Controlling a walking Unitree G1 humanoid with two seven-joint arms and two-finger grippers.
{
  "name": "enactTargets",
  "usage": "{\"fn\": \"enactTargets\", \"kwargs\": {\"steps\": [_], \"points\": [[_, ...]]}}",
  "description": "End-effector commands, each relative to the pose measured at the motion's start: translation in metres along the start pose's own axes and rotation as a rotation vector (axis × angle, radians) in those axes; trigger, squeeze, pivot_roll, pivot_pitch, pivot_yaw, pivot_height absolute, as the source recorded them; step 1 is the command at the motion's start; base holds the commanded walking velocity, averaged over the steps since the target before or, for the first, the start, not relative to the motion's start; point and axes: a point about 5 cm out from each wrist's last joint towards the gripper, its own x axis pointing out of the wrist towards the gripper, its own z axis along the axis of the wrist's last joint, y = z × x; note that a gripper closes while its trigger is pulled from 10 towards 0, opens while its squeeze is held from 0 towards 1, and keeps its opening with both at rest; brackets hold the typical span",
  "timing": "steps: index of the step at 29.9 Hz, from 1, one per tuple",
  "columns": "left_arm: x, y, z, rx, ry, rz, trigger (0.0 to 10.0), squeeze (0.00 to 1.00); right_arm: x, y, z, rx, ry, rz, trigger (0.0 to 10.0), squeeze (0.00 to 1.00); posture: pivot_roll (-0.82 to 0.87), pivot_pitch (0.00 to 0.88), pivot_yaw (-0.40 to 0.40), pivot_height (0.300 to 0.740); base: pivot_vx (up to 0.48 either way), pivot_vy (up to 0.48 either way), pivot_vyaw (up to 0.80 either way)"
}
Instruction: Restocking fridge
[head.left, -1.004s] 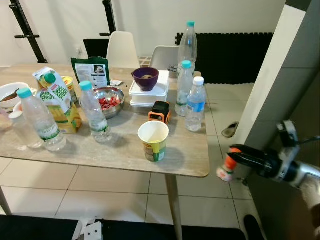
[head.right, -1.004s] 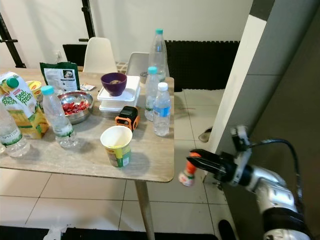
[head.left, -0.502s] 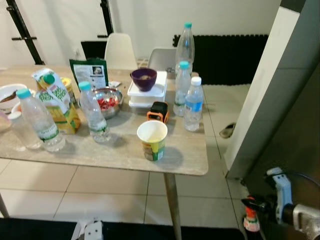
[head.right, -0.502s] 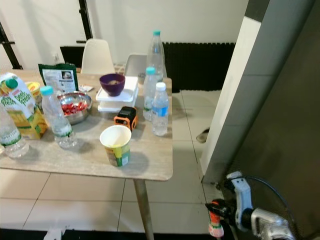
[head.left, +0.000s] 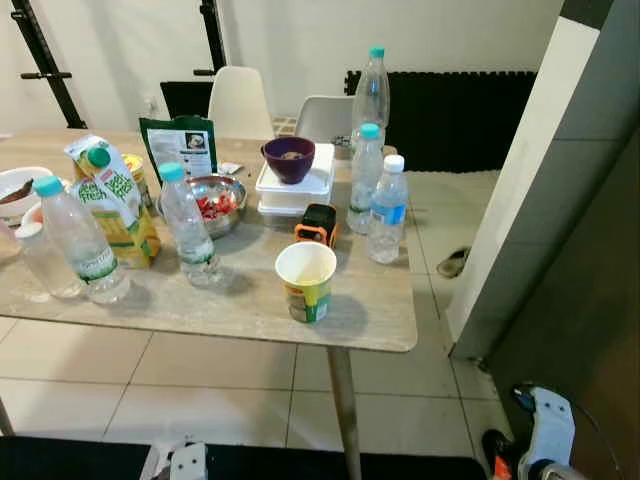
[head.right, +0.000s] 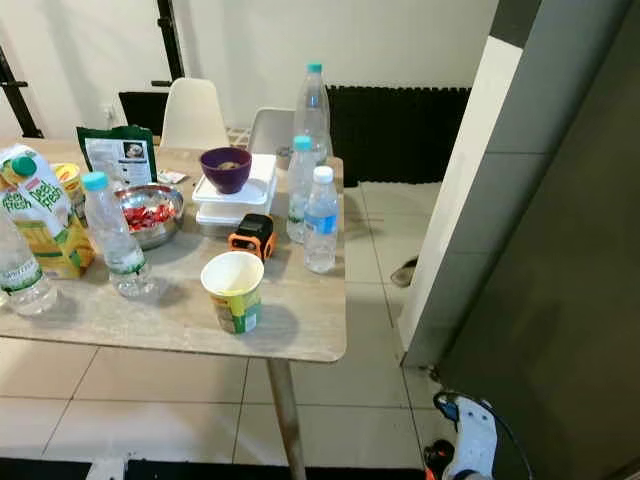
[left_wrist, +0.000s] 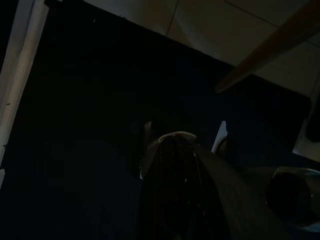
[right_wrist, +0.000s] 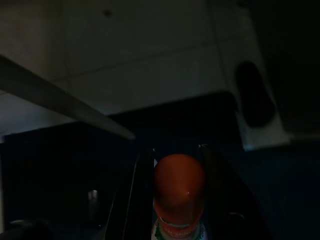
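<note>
1. Now, at the far left of the wooden table (head.left: 250, 310) stand a juice carton (head.left: 118, 200) and 2 water bottles with teal caps (head.left: 78, 240), upright and near each other, probably set out as stock that waits for the fridge.
2. More to the middle I see a steel bowl of red food (head.left: 212, 200), a paper cup (head.left: 306, 280), a purple bowl (head.left: 290, 158) on top of white containers, and just beside them a small orange and black device (head.left: 318, 222).
3. Toward the right edge of the table 3 more water bottles (head.left: 372, 180) stand close together.
4. Right of the table rises a tall grey panel (head.left: 560, 200); I judge it is the fridge side or its door.
5. The left gripper (left_wrist: 175, 165) hangs in deep shade, and I cannot tell how its fingers stand.
6. The right gripper (right_wrist: 175, 155) is low at the right, near the floor beside the grey panel. Its 2 fingers are narrow and pinch the small orange-capped bottle (right_wrist: 178, 187) at the neck, so it cannot slip while carried. The long axis of the bottle runs across the fingers, and the cap points off to the side of the fingers.
</note>
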Motion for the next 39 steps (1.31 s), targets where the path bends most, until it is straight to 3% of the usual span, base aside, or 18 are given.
{"fn": "enactTargets", "kwargs": {"steps": [1, 7, 11, 19, 24, 28, 39], "points": [[-0.002, 0.007, -0.003, 0.012, 0.014, 0.025, 10.0, 0.00, -0.001, 0.000, -0.010, -0.002, 0.029, -0.029, 10.0, 0.00, 0.03, 0.000, -0.022, 0.740, 0.000, 0.000, 0.00], [-0.002, 0.007, -0.001, 0.002, 0.005, 0.023, 10.0, 0.00, -0.002, 0.002, -0.022, -0.040, 0.087, -0.063, 10.0, 0.00, 0.02, 0.000, -0.009, 0.740, 0.000, 0.000, 0.00], [0.000, 0.004, 0.006, 0.044, 0.010, 0.018, 10.0, 0.00, -0.006, -0.007, -0.035, -0.001, 0.117, -0.127, 10.0, 0.00, 0.00, 0.000, -0.004, 0.740, 0.000, 0.000, 0.00], [0.003, 0.004, 0.017, 0.054, -0.001, 0.042, 10.0, 0.00, -0.007, -0.013, -0.031, -0.005, 0.112, -0.174, 10.0, 0.00, 0.02, 0.000, -0.008, 0.740, 0.000, 0.000, 0.00], [0.000, 0.009, 0.009, 0.025, 0.004, 0.048, 10.0, 0.00, -0.007, -0.011, -0.031, -0.010, 0.110, -0.171, 10.0, 0.00, 0.02, 0.000, 0.001, 0.740, 0.000, 0.000, 0.00], [-0.005, 0.018, -0.010, 0.028, 0.077, 0.105, 10.0, 0.00, -0.006, -0.010, -0.032, -0.047, 0.126, -0.176, 10.0, 0.00, 0.00, 0.000, -0.007, 0.740, 0.000, 0.000, 0.00], [0.000, 0.002, -0.007, 0.039, 0.068, 0.068, 10.0, 0.00, -0.008, -0.016, -0.034, -0.084, 0.141, -0.204, 10.0, 0.00, -0.01, 0.000, -0.016, 0.740, -0.091, 0.000, 0.00]]}}
